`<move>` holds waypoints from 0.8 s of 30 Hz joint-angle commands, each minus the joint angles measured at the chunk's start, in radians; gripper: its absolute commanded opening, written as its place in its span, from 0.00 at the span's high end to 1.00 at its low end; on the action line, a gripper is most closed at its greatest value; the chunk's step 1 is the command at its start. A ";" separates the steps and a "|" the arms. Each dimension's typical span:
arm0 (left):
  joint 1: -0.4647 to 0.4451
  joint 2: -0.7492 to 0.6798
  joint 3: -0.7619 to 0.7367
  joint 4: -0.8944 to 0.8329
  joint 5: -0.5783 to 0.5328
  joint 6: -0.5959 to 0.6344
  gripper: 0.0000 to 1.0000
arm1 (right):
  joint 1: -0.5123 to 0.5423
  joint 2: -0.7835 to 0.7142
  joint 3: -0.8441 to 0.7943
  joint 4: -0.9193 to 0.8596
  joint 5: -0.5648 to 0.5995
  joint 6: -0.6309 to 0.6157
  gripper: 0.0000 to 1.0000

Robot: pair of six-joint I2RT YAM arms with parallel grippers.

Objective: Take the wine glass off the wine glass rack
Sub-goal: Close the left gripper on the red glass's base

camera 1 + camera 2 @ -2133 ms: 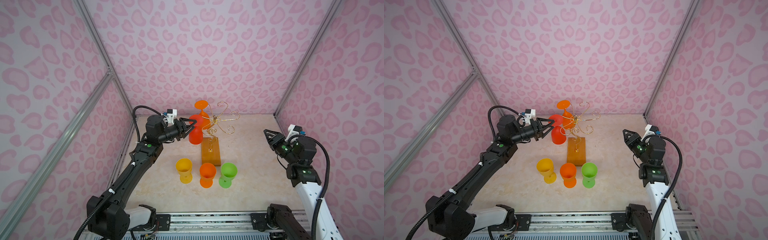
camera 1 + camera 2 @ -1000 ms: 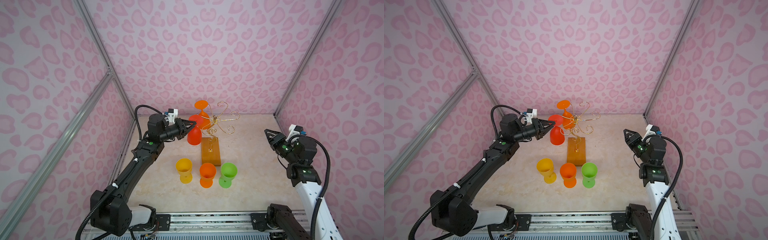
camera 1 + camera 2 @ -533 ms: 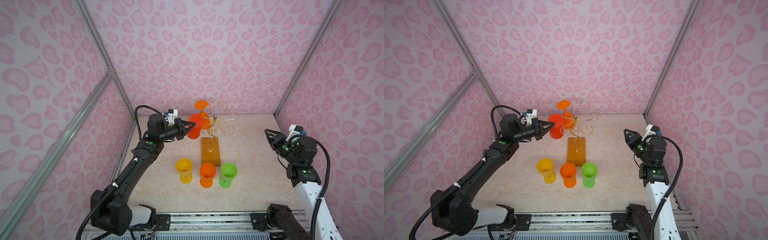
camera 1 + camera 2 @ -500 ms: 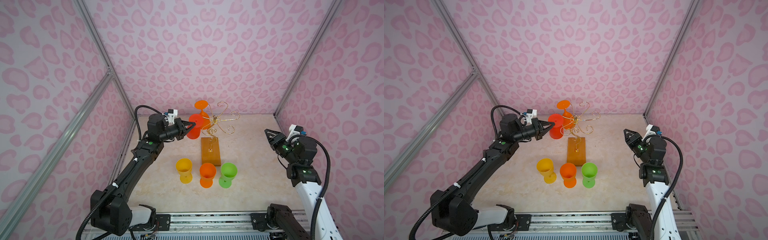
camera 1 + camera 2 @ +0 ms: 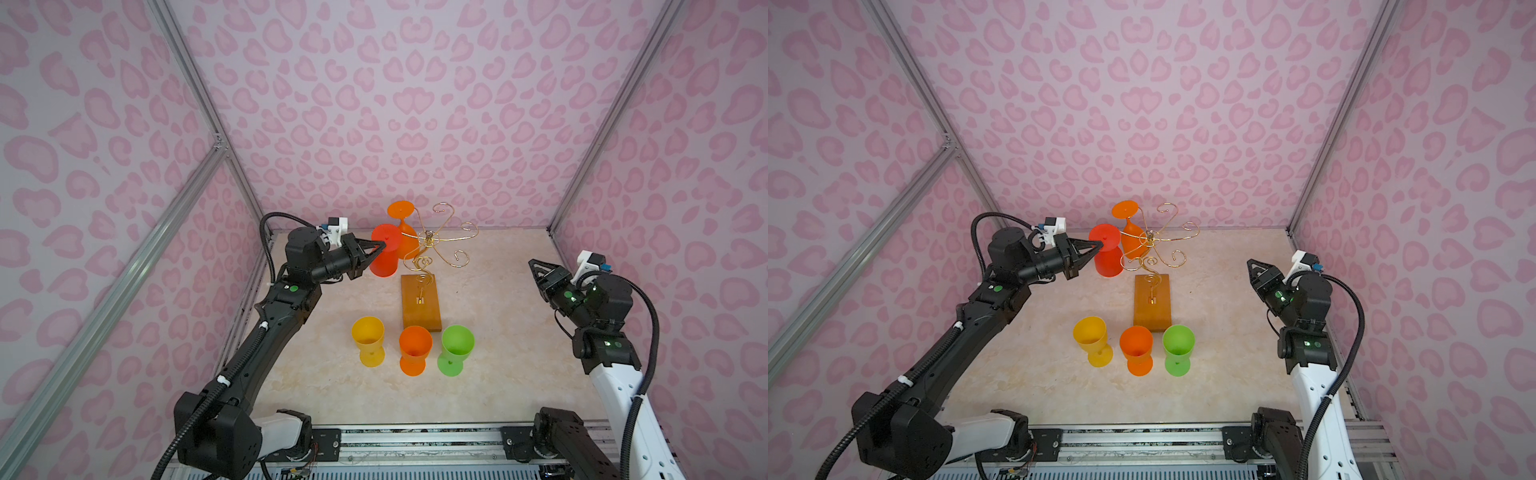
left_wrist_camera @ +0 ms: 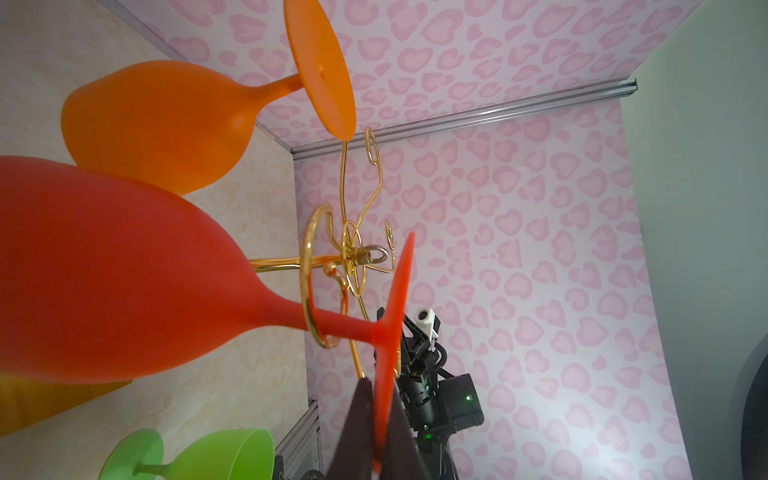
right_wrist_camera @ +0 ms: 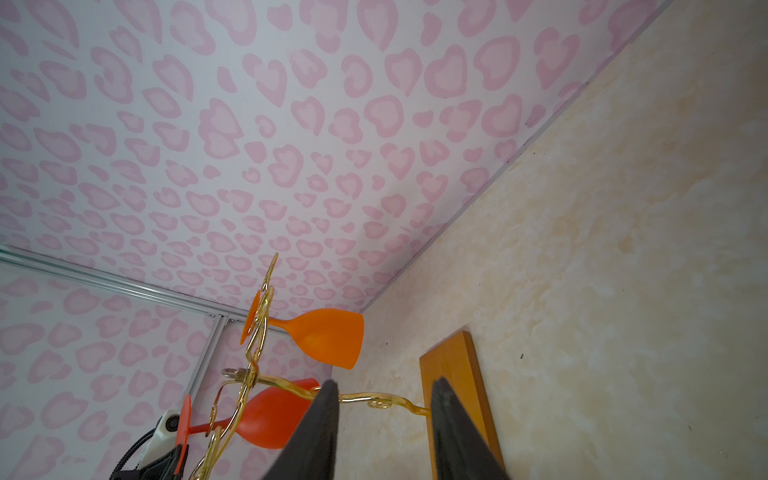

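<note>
The wine glass rack (image 5: 430,239) is a gold wire stand on an amber wooden base (image 5: 419,301), at the back middle in both top views. A red wine glass (image 5: 384,257) (image 5: 1108,259) hangs upside down from it, its stem inside a gold scroll loop (image 6: 309,282). My left gripper (image 5: 380,248) (image 6: 380,390) is shut on the rim of the red glass's foot. An orange wine glass (image 5: 405,245) (image 6: 166,120) hangs on the arm behind. My right gripper (image 5: 534,266) (image 7: 385,384) hovers open and empty, well to the right of the rack.
A yellow glass (image 5: 368,338), an orange glass (image 5: 414,347) and a green glass (image 5: 456,347) stand upright in a row just in front of the wooden base. Pink patterned walls close in the left, back and right sides.
The left gripper's jaws have shut on the red glass's foot, and the red glass hangs slightly further left than a second ago. The right arm has not moved.
</note>
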 commanded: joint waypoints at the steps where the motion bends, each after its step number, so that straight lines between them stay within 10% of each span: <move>1: 0.008 -0.008 0.008 0.045 0.016 -0.015 0.97 | -0.001 -0.003 -0.009 0.038 -0.005 0.001 0.62; 24: 0.008 0.104 0.100 0.106 0.016 -0.069 0.97 | -0.030 -0.016 -0.028 0.044 -0.017 0.006 0.62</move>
